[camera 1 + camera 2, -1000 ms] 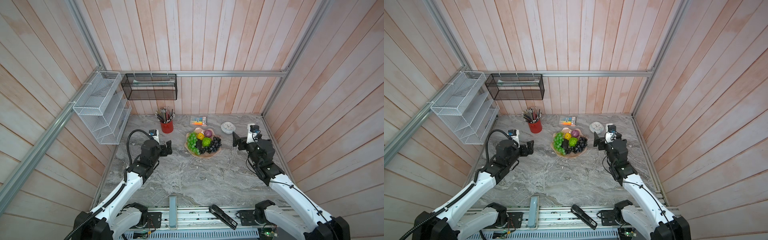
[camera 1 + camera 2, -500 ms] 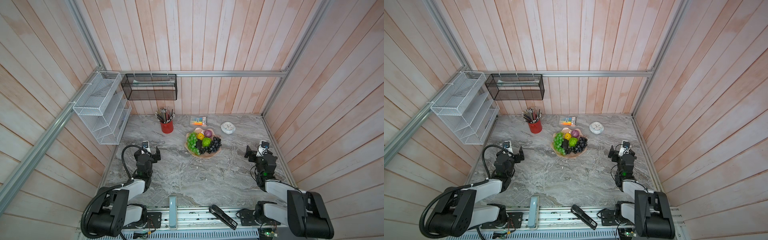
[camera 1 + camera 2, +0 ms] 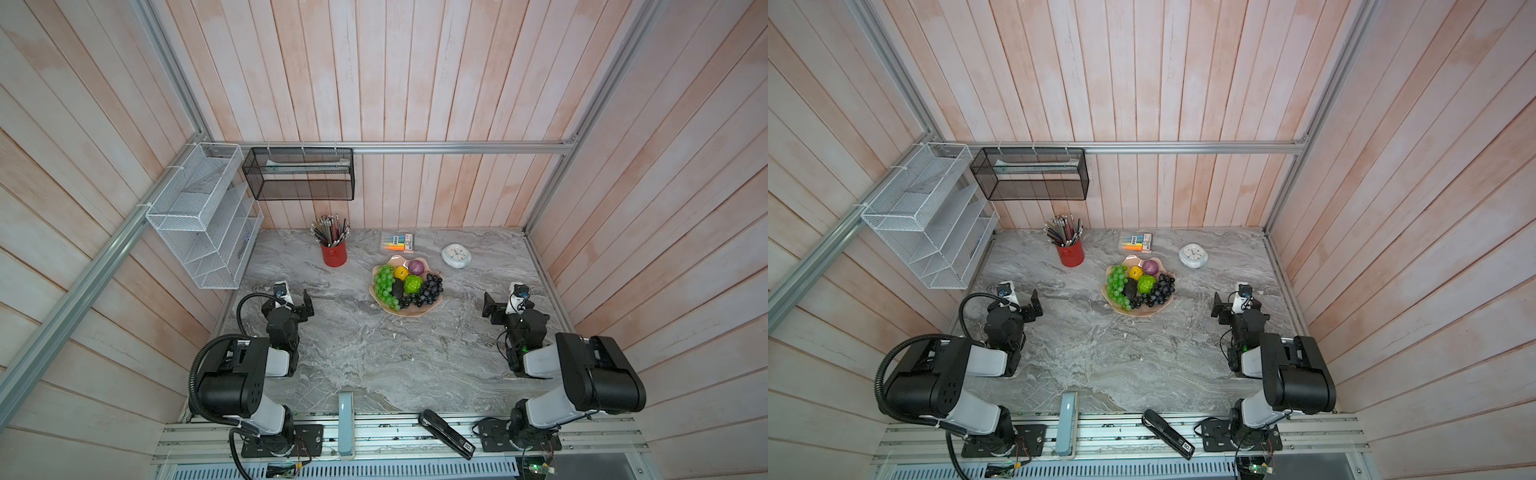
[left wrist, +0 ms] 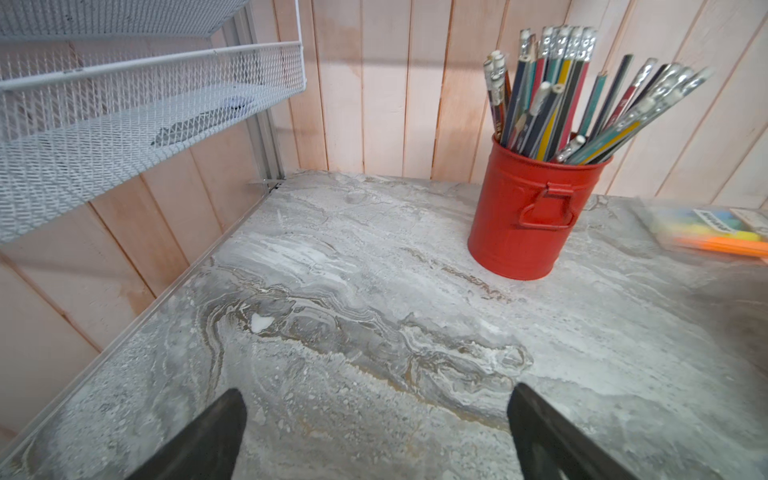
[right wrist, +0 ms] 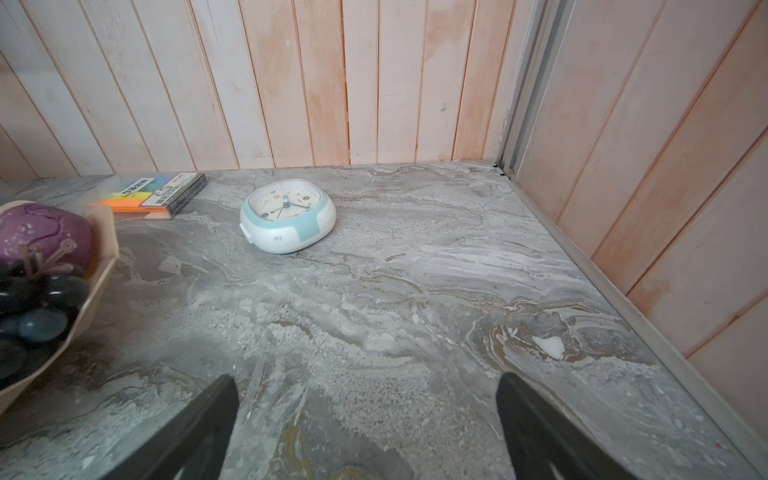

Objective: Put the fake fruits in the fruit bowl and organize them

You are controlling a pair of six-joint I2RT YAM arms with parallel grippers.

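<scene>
Grey marble table (image 3: 374, 353) takes up most of the floor in both top views. White wire rack (image 3: 199, 216) hangs at 10 o'clock, black mesh basket (image 3: 301, 174) on the back wall at 11. Peach fruit bowl (image 3: 409, 314) sits just past table centre toward 12. My L gripper (image 4: 377, 391) is at 9 o'clock from it, well apart, jaws spread wide, empty, bare marble under them. My R gripper (image 5: 365, 381) is at 3–4 o'clock from it, also wide and empty. Red pencil cup (image 3: 333, 253) at 10 from the bowl, highlighter pack (image 3: 398, 242) at 12, clock (image 3: 456, 255) at 2. Inside the bowl: green grape bunch (image 3: 384, 284) at its 9, black-purple grape bunch (image 3: 428, 289) at 3–5, avocado (image 3: 398, 287) btwn the green bunch and the lime-green ball (image 3: 413, 284) at centre, purple ball (image 3: 416, 267) at 12–1, yellow ball (image 3: 400, 272) just beside it at 11.
</scene>
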